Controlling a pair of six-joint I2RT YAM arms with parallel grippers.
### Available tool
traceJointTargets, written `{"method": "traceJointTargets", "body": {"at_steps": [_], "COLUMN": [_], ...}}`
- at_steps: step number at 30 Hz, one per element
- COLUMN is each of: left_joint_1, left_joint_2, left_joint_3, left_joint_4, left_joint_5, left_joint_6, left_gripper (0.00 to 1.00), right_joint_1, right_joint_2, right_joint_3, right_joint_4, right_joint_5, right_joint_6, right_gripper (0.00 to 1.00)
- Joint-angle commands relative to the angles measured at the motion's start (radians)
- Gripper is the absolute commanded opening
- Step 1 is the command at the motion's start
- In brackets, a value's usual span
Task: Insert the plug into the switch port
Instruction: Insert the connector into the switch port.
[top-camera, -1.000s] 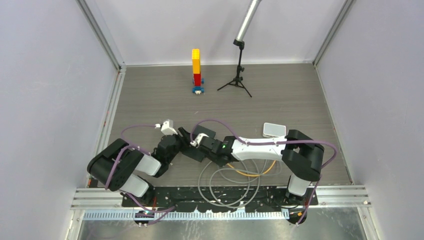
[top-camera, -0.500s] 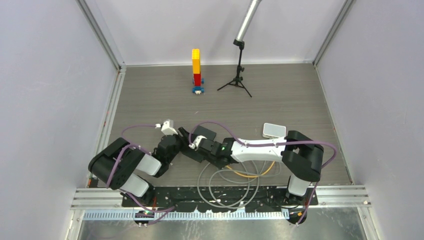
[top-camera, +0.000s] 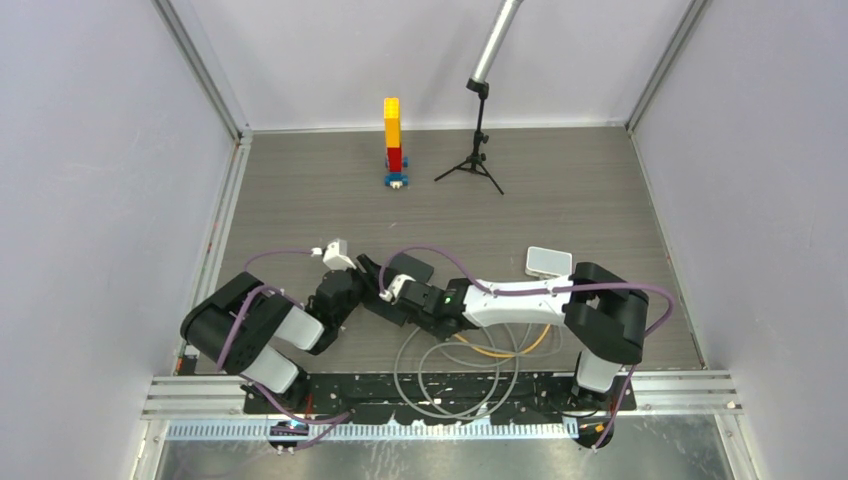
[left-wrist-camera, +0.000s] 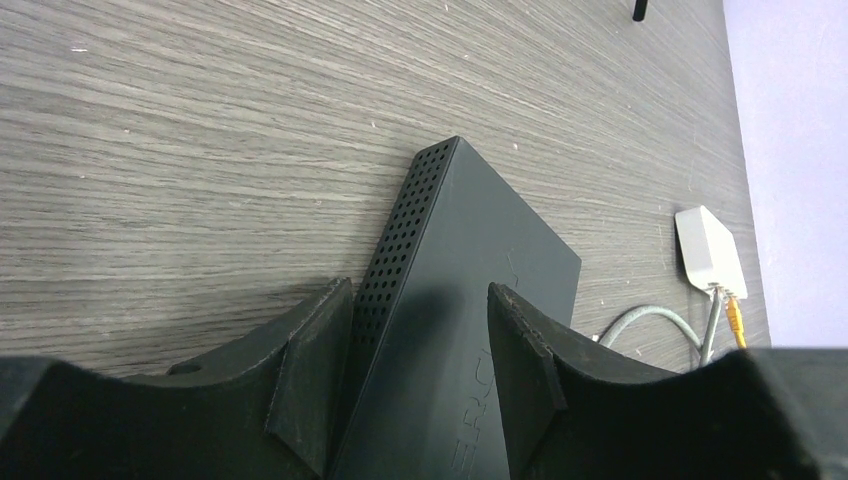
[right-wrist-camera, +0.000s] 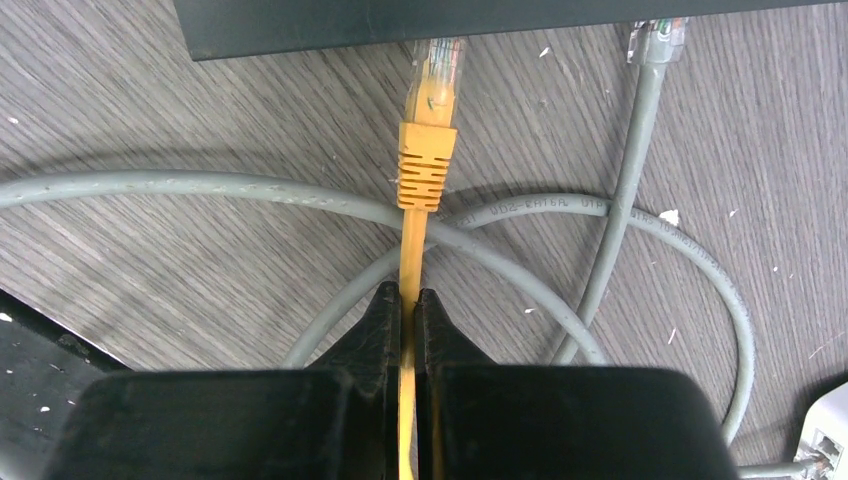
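My left gripper (left-wrist-camera: 418, 290) is half open around a black box (left-wrist-camera: 480, 240) with a perforated side, which I take for the switch, not yet gripping it. The right gripper (right-wrist-camera: 409, 297) is shut on a yellow cable just behind its ribbed boot (right-wrist-camera: 427, 165). The clear plug (right-wrist-camera: 437, 70) points at the box's side edge (right-wrist-camera: 400, 20), its tip at or just under that edge. The port itself is hidden. From above, both grippers meet at the black box (top-camera: 412, 268) near the table's front.
A small white box (top-camera: 549, 260) lies by the right arm with grey and yellow cables in it. Grey cable coils (top-camera: 460, 370) sit at the front, and a grey plug (right-wrist-camera: 657, 40) sits in the black box beside the yellow one. A brick tower (top-camera: 393, 140) and a tripod (top-camera: 478, 150) stand at the back.
The right arm's wrist and forearm have shifted slightly while its fingertips stay at the black box. The left arm has barely moved and both grippers' openings are unchanged.
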Motion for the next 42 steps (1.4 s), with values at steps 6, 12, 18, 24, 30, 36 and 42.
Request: {"method": "traceJointTargets", "body": {"at_steps": [6, 12, 18, 24, 30, 36, 42], "left_joint_1": [-0.009, -0.009, -0.009, -0.008, -0.009, -0.01, -0.009], "left_joint_2": [0.051, 0.057, 0.054, 0.064, 0.088, 0.114, 0.16], "left_joint_3": [-0.039, -0.036, -0.037, -0.034, -0.034, -0.033, -0.043], "left_joint_4": [-0.246, -0.242, -0.239, -0.231, -0.2, -0.154, -0.058], "left_joint_5": [0.048, 0.055, 0.063, 0.069, 0.086, 0.123, 0.219], "left_joint_6": [0.004, 0.005, 0.008, 0.012, 0.013, 0.03, 0.043], "left_gripper": [0.55, 0.55, 0.54, 0.53, 0.51, 0.49, 0.45], "right_joint_1": [0.015, 0.014, 0.014, 0.014, 0.014, 0.013, 0.006], "right_joint_2": [-0.066, -0.051, -0.018, -0.017, 0.036, 0.115, 0.132], "right_joint_3": [-0.018, -0.015, -0.015, -0.03, -0.014, 0.022, 0.033], "right_joint_4": [0.038, 0.05, 0.069, 0.109, 0.12, 0.113, 0.132], "right_joint_5": [0.022, 0.087, 0.145, 0.167, 0.111, 0.083, 0.091], "right_joint_6": [0.018, 0.025, 0.033, 0.037, 0.026, 0.018, 0.027], "right_gripper": [0.0, 0.0, 0.0, 0.01, 0.0, 0.0, 0.01]}}
